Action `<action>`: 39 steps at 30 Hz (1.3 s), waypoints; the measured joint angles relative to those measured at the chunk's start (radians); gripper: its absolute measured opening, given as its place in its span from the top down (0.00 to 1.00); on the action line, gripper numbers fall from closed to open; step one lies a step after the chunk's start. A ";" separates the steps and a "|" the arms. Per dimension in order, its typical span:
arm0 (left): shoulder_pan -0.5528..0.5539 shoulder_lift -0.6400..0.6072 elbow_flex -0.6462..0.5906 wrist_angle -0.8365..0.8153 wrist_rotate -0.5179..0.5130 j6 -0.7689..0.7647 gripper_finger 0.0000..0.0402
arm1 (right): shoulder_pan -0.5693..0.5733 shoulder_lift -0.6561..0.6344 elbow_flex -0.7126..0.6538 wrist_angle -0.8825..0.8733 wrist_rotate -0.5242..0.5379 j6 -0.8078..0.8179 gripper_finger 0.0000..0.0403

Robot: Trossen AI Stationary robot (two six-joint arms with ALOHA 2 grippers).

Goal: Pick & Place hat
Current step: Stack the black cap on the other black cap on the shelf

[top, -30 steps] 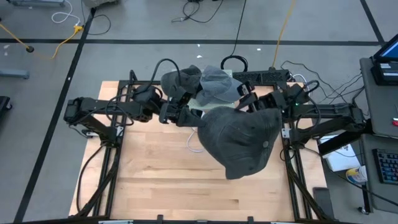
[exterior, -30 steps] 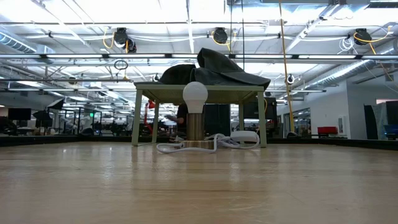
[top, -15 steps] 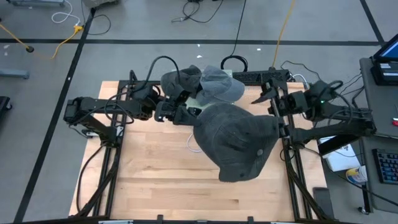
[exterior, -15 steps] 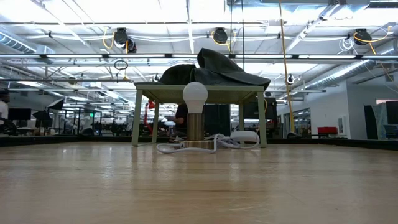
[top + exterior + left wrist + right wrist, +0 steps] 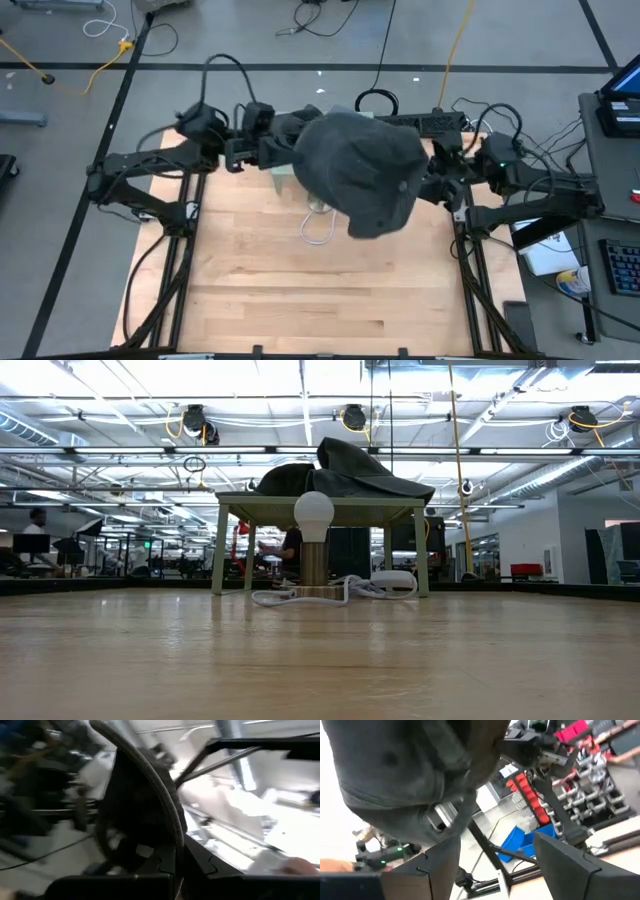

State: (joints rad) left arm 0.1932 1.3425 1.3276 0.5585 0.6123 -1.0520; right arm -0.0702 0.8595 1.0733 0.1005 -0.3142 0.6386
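The left claw [image 5: 283, 152] is clamped shut on the edge of a dark grey fabric cap [image 5: 360, 175], holding it up above the far half of the pale wooden surface [image 5: 300, 280]; in the left wrist view the cap's curved rim [image 5: 150, 795] sits pinched between the dark fingers [image 5: 165, 865]. The cap hangs just beside the right claw [image 5: 432, 180], whose fingers [image 5: 565, 860] stand apart with nothing between them, the cap close in front. Under the cap a loose white cord [image 5: 318, 228] lies on the surface
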 joint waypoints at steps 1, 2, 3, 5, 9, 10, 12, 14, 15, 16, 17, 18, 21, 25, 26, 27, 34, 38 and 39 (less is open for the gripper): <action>0.011 -0.021 0.000 -0.050 -0.007 0.029 0.98 | 0.000 0.006 0.000 0.001 0.002 0.026 0.39; 0.020 -0.041 -0.002 -0.097 -0.016 0.056 0.98 | 0.000 0.012 0.000 0.006 0.000 0.052 0.40; 0.025 -0.057 -0.002 -0.135 -0.033 0.083 0.98 | 0.000 0.017 0.000 0.010 0.000 0.075 0.40; 0.034 -0.093 -0.002 -0.212 -0.062 0.132 0.98 | 0.000 0.024 0.000 0.007 0.002 0.116 0.40; 0.050 -0.175 -0.002 -0.369 -0.121 0.224 0.98 | 0.000 0.039 0.000 0.045 0.064 0.178 0.39; 0.051 -0.197 -0.002 -0.416 -0.135 0.242 0.98 | 0.000 0.044 0.000 0.067 0.083 0.186 0.39; 0.051 -0.230 -0.002 -0.488 -0.169 0.277 0.98 | 0.000 0.054 0.000 0.103 0.109 0.187 0.40; 0.051 -0.260 -0.002 -0.551 -0.195 0.298 0.98 | 0.000 0.065 0.000 0.127 0.142 0.188 0.40; 0.051 -0.273 -0.002 -0.573 -0.203 0.305 0.98 | 0.000 0.071 0.000 0.135 0.161 0.188 0.40; 0.047 -0.286 -0.002 -0.594 -0.218 0.311 0.98 | 0.000 0.075 0.000 0.137 0.183 0.189 0.40; 0.044 -0.297 -0.002 -0.617 -0.234 0.316 0.98 | 0.000 0.079 0.000 0.135 0.197 0.197 0.40; 0.039 -0.306 -0.002 -0.639 -0.255 0.319 0.98 | 0.000 0.085 0.000 0.135 0.212 0.209 0.40; 0.032 -0.319 -0.002 -0.687 -0.289 0.336 0.98 | 0.000 0.102 0.000 0.133 0.209 0.246 0.40; 0.020 -0.319 -0.002 -0.697 -0.300 0.336 0.98 | 0.000 0.105 0.000 0.136 0.206 0.278 0.41; 0.019 -0.319 -0.002 -0.697 -0.300 0.337 0.98 | 0.000 0.102 0.000 0.136 0.206 0.285 0.41; 0.019 -0.319 -0.002 -0.700 -0.300 0.339 0.98 | 0.000 0.098 0.000 0.134 0.206 0.291 0.41; 0.017 -0.303 -0.002 -0.700 -0.309 0.307 0.98 | 0.000 0.075 0.000 0.152 0.212 0.335 0.41; -0.008 -0.246 -0.001 -0.673 -0.342 0.287 0.98 | 0.000 0.117 0.000 0.253 0.233 0.374 0.41; -0.014 -0.223 -0.001 -0.655 -0.344 0.286 0.98 | 0.000 0.133 0.000 0.280 0.233 0.384 0.41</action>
State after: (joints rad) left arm 0.1788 1.1191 1.3262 -0.0964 0.2686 -0.7658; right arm -0.0700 0.9923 1.0729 0.3807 -0.0814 1.0224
